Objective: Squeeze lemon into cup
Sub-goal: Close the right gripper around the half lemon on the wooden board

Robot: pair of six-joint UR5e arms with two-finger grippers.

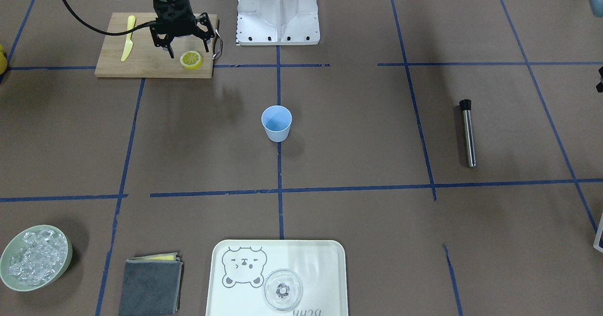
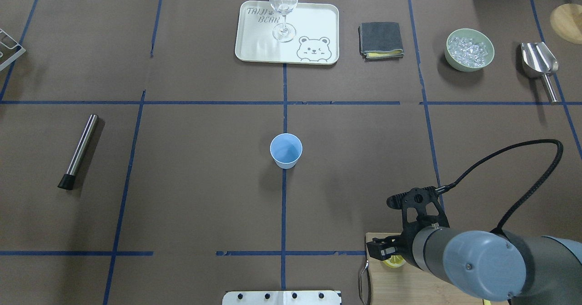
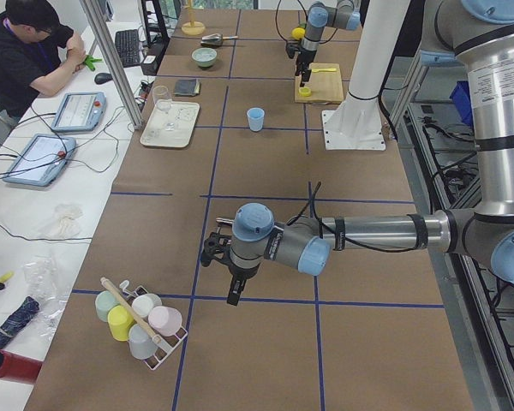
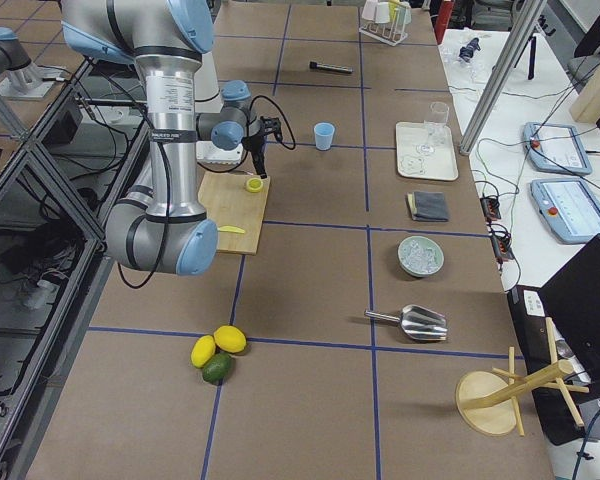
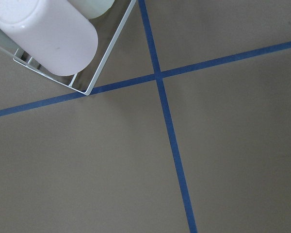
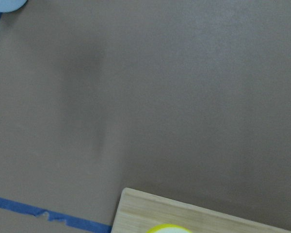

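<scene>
**Right gripper open over the lemon slice; grasp not yet made**

Right gripper [image 1: 188, 51]: the fingers are spread wide and point down, and they hold nothing. It hangs over the corner of the cutting board [image 1: 141, 64] nearest the cup. The lemon [image 1: 191, 60] lies flat on the board, well below the fingertips and a little to one side of them. No finger touches it. The wrist view shows only the slice's rim at its bottom edge, so alignment is better judged from the front view.

Assessment: the step in hand is the grasp. A thin, flat slice offers little edge. The fingers should come down on either side of the rind, low to the board. They should close across the slice lightly, so the juice is kept for the cup. The yellow knife [image 1: 127, 38] lies well apart on the board and is no obstruction.

The cup [image 1: 276, 123] stands upright at the table's centre, well apart from the board. The slice should sit squarely over its mouth before any hard squeeze.

Left gripper [image 3: 233, 293]: it shows only in the side view, near the cup rack [image 3: 141, 321]. It is open and empty.
</scene>
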